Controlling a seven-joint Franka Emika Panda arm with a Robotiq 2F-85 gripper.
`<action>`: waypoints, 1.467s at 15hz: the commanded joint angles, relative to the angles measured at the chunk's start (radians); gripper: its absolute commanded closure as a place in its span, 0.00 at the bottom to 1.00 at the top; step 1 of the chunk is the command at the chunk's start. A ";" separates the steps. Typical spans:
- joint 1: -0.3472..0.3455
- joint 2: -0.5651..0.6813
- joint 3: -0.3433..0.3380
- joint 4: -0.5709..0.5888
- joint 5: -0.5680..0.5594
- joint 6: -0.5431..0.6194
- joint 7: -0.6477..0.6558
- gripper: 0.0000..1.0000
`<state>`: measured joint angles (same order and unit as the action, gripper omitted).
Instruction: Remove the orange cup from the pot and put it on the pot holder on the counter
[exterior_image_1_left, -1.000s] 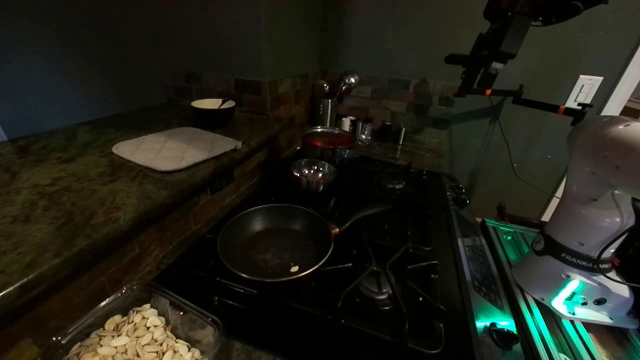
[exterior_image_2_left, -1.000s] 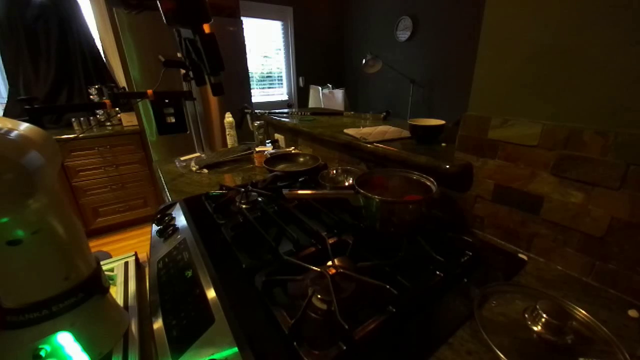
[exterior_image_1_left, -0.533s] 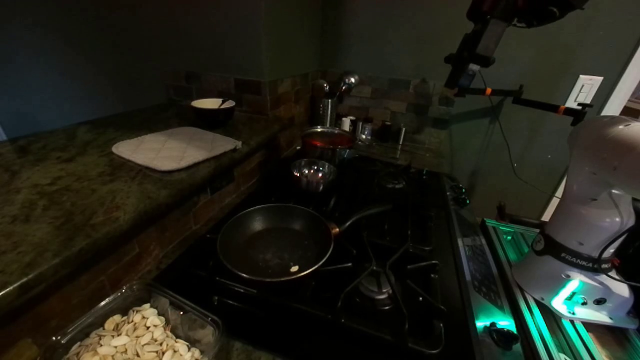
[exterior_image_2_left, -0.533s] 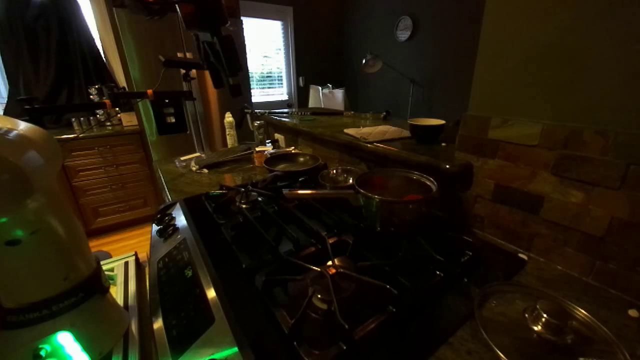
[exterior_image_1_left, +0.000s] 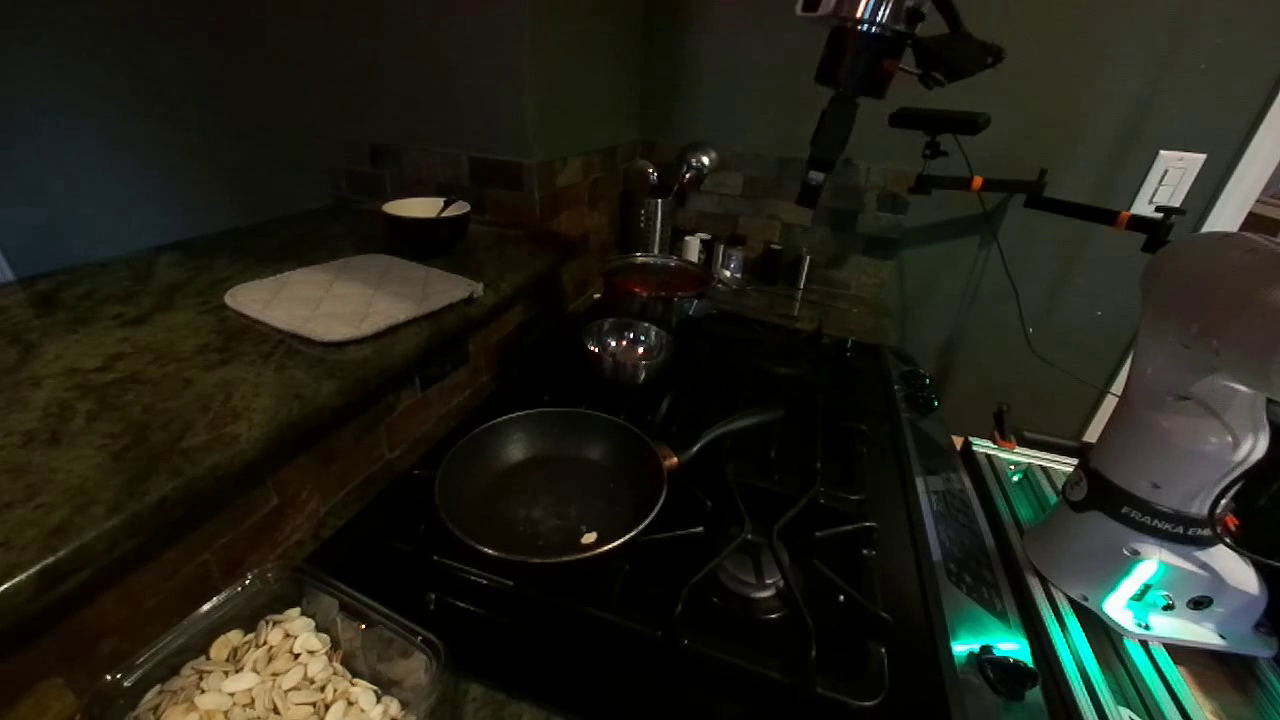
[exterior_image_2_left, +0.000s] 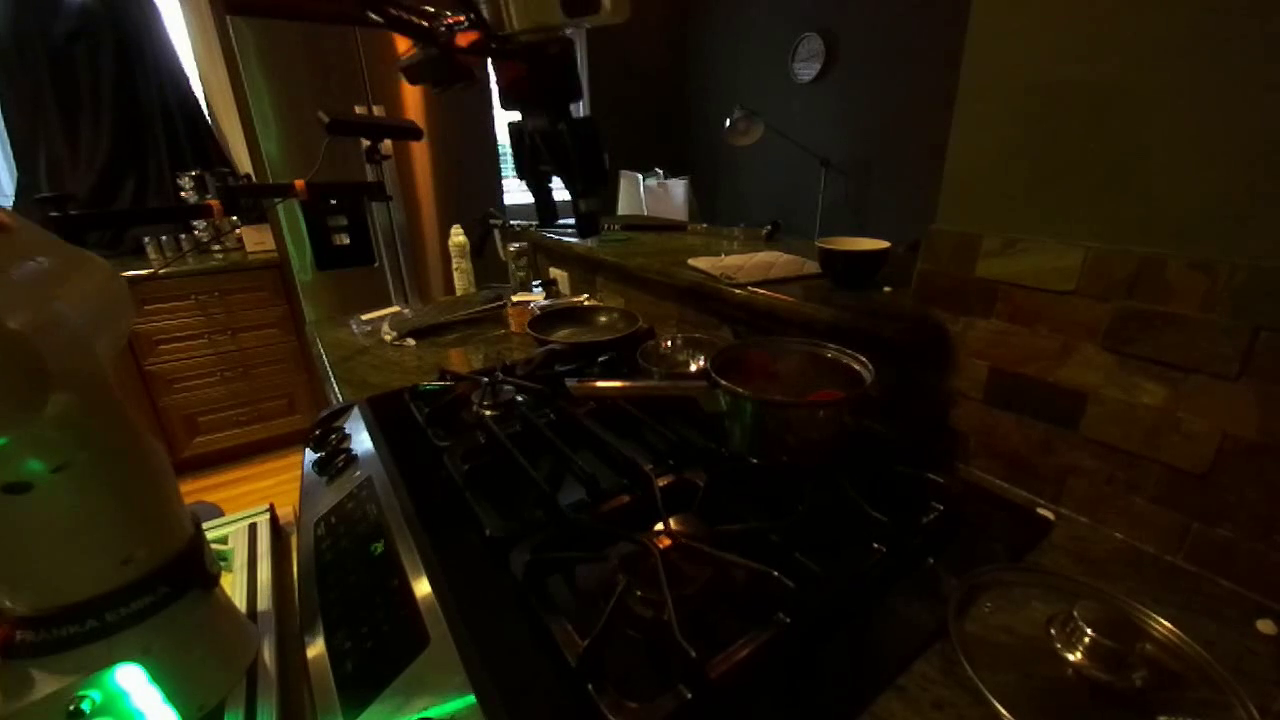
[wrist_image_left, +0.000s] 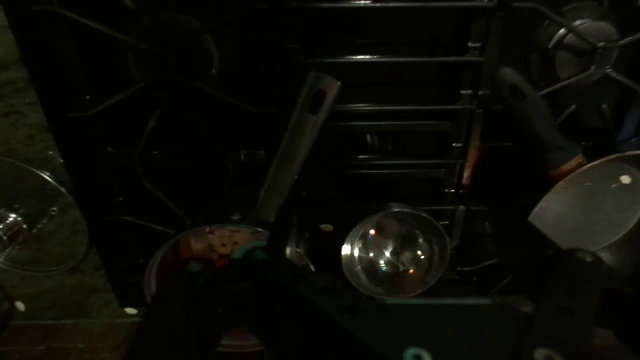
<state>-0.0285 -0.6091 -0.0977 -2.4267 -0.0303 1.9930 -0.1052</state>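
Swung nearer the shiny, round pot (exterior_image_2_left: 790, 425), black jaws hang parted (the quilted pot holder (exterior_image_1_left: 352, 297) lies flat).

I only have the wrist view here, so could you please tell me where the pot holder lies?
Observer: The quilted pot holder lies flat on the raised counter, near a dark bowl.
Operator: Thank you. How high am I at the moment?
Observer: In both exterior views the gripper hangs in the air, higher than the long-handled pot.
Operator: And what else lies outside my picture?
Observer: In an exterior view, a clear plastic tub of pale seeds or nut slices shows by the end of the gas stove nearest the frying pan.
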 joint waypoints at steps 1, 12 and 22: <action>-0.032 0.196 -0.021 0.124 -0.034 0.048 -0.018 0.00; -0.077 0.618 -0.035 0.402 -0.026 0.213 0.009 0.00; -0.102 0.771 -0.039 0.429 -0.014 0.261 0.092 0.00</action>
<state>-0.1222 0.1324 -0.1364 -1.9954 -0.0625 2.2251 -0.0448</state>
